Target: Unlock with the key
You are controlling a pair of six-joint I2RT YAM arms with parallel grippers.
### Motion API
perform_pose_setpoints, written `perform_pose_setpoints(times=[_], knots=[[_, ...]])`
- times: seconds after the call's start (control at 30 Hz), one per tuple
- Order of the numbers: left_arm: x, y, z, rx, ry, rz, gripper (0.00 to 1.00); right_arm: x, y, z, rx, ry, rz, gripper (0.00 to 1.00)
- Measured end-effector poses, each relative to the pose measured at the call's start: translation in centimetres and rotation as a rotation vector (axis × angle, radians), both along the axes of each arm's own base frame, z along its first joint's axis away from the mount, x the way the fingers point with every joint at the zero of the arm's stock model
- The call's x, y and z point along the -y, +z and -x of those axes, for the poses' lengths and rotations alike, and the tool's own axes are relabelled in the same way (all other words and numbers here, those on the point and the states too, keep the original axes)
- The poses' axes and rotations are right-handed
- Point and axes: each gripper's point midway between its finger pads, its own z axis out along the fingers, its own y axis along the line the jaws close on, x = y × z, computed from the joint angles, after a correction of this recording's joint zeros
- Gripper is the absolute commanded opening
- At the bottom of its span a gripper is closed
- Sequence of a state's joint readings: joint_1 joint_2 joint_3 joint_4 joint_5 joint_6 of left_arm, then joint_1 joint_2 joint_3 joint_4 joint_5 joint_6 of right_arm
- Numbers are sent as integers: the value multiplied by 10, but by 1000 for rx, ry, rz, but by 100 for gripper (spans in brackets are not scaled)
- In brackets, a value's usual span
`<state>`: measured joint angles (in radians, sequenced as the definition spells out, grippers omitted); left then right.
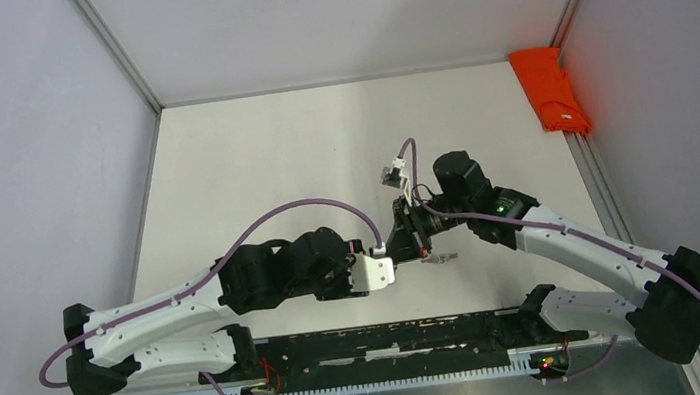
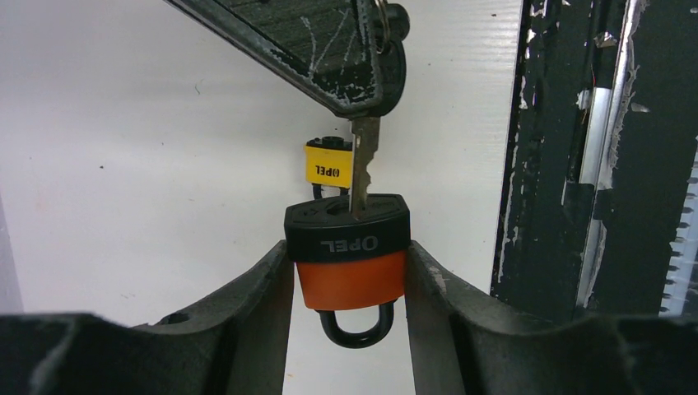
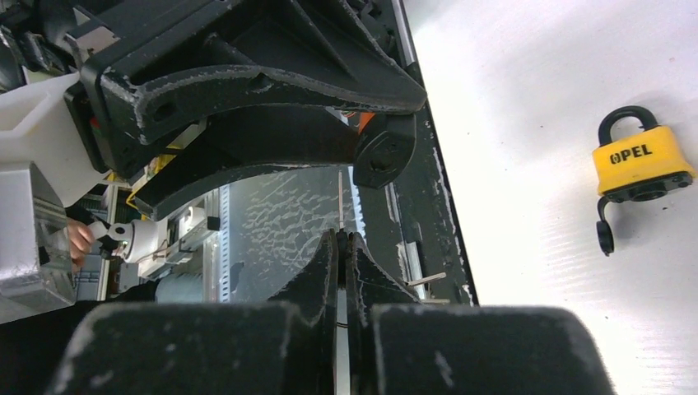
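Note:
An orange padlock [image 2: 350, 280] with a black top marked OPEL sits clamped between the fingers of my left gripper [image 2: 350, 257], shackle pointing back toward the wrist. A silver key [image 2: 363, 164] stands in the keyhole on the lock's black top. My right gripper [image 3: 341, 239] is shut on the key's head, and the thin blade [image 3: 340, 197] runs from its tips toward the lock. In the top view the left gripper [image 1: 347, 268] and the right gripper [image 1: 418, 236] meet above the table's middle. From the right wrist, the left fingers [image 3: 272, 82] hide nearly all of the lock.
A yellow OPEL padlock [image 3: 638, 160] lies on the white table beyond the grippers, also in the left wrist view [image 2: 328, 164]. Spare keys [image 1: 439, 259] dangle below the right gripper. An orange cloth [image 1: 550, 92] lies at the far right corner. A black rail [image 1: 384, 339] runs along the near edge.

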<state>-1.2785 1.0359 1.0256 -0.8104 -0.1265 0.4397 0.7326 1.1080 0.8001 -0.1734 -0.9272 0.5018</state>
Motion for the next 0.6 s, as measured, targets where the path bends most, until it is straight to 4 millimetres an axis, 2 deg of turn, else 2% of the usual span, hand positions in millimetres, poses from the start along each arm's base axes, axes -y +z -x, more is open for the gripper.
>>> perform_pose_setpoints(times=[0.6], knots=[[-5,0,2,-5,-1,-11,2,-2,-22,-11,1,-28,63,0]])
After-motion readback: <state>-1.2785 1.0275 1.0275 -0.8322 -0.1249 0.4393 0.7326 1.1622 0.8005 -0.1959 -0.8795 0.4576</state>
